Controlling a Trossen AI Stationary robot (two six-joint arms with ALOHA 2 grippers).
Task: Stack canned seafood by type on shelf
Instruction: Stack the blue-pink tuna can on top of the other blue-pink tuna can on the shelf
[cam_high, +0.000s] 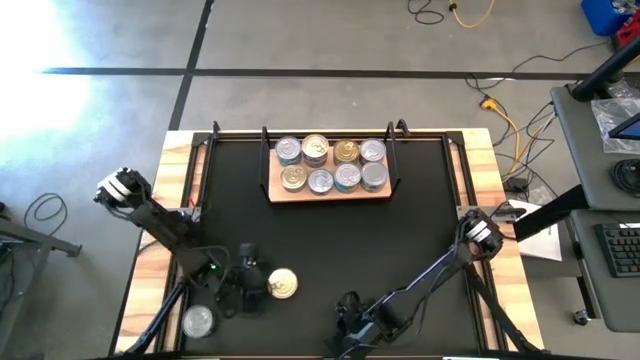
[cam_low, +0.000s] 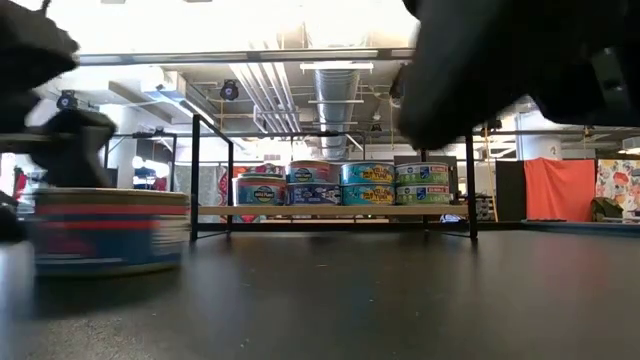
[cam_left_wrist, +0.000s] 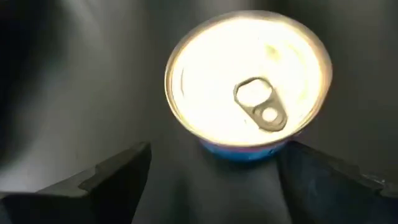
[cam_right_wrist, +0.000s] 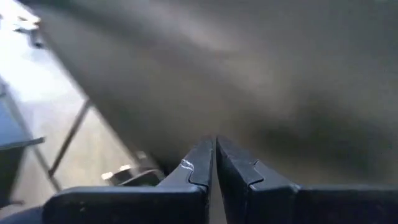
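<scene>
A gold-lidded tin (cam_high: 283, 285) (cam_left_wrist: 249, 81) with a blue side label stands upright on the black table near the front left; the low view shows it blurred (cam_low: 105, 230). My left gripper (cam_high: 262, 285) (cam_left_wrist: 217, 149) is open, tilted down at the tin from the table's left. Its fingertips sit either side of the tin's near wall and are not seen touching it. My right gripper (cam_high: 348, 312) (cam_right_wrist: 214, 162) hangs shut over the front middle of the table with nothing in it. The shelf (cam_high: 330, 197) (cam_low: 330, 211) at the far middle carries several tins (cam_high: 330, 165), some stacked in twos.
A silver-lidded tin (cam_high: 198, 320) stands at the near left corner beside my left arm. Black wire posts (cam_high: 392, 150) rise at both ends of the shelf. Bare black table top (cam_high: 330, 250) lies between the shelf and the grippers.
</scene>
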